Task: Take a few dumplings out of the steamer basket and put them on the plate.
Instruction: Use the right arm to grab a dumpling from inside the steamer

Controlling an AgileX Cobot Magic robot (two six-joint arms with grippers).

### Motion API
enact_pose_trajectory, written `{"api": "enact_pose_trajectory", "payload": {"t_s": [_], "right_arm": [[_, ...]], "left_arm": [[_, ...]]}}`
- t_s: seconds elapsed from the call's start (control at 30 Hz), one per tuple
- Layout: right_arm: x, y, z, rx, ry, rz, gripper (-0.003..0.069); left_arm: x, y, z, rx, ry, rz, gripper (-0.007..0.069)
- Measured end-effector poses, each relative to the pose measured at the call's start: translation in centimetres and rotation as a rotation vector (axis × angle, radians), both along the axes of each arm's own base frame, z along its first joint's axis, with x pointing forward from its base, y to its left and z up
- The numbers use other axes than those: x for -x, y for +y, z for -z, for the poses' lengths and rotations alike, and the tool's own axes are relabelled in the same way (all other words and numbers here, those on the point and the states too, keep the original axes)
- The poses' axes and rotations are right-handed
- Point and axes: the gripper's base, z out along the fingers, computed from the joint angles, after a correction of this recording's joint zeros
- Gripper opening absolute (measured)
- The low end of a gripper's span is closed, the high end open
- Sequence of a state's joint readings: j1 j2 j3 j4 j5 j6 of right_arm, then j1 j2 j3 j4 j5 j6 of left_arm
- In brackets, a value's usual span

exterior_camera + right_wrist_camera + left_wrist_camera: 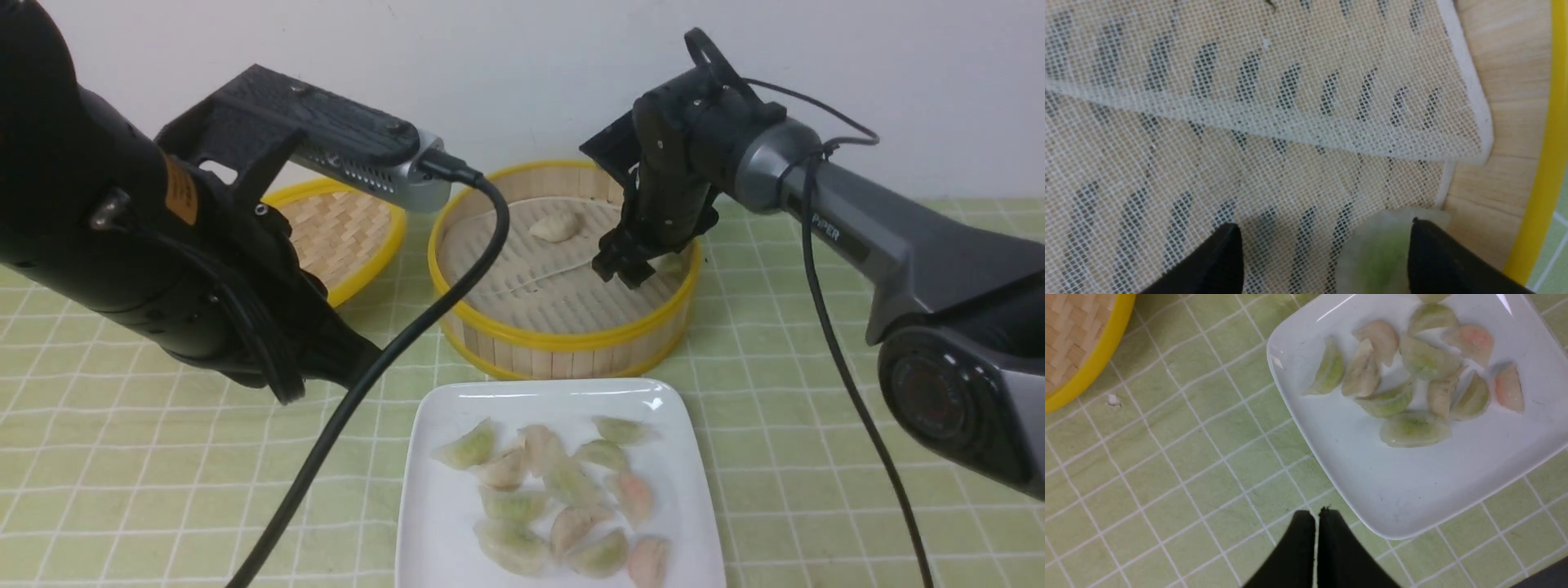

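Right tool (624,265): spread wide, low inside the steamer basket (563,339), pinching nothing. Between its tips, close by one, a pale green dumpling (1376,253), next to the basket's right wall. Long way of it: too hidden to tell. Nearer the right arm by far. Left tool (1316,539): pressed together, over the table (1167,477), just beside the plate (1412,498). One off-white dumpling (555,224) at the basket's far side. Many dumplings (567,482) on the plate already.

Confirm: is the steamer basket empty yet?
Not empty. The steamer basket holds an off-white dumpling near its far wall and a pale green dumpling between the open jaws of the right gripper.
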State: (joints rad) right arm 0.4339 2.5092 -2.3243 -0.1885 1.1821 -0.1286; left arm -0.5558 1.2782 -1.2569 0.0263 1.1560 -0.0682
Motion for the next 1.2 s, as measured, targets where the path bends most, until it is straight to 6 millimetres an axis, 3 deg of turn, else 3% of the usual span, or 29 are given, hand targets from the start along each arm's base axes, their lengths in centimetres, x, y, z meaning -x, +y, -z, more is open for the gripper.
{"api": "enact_pose_trajectory", "payload": {"t_s": [0.2,0.5,0.63,0.83,1.2], "right_arm": [[-0.1,0.2,0.2,0.005,-0.01,-0.01,0.0478],[0.6,2.2,0.2,-0.086,0.021,-0.12,0.0373],[0.8,2.5,-0.3,-0.07,0.007,-0.11,0.037],[0.7,1.5,-1.6,0.025,-0.036,-0.066,0.0373],[0.5,0.8,-0.5,0.114,-0.015,-0.054,0.0407]], "left_arm": [[0.1,0.0,0.0,-0.005,0.008,0.0,-0.0006],[0.1,0.1,0.1,-0.007,0.01,0.0,-0.0006],[0.1,0.1,0.1,-0.009,0.009,-0.001,-0.0006],[0.0,0.2,0.0,-0.025,-0.002,-0.002,-0.0006],[0.0,0.2,0.0,-0.028,-0.004,-0.002,-0.0006]]}}
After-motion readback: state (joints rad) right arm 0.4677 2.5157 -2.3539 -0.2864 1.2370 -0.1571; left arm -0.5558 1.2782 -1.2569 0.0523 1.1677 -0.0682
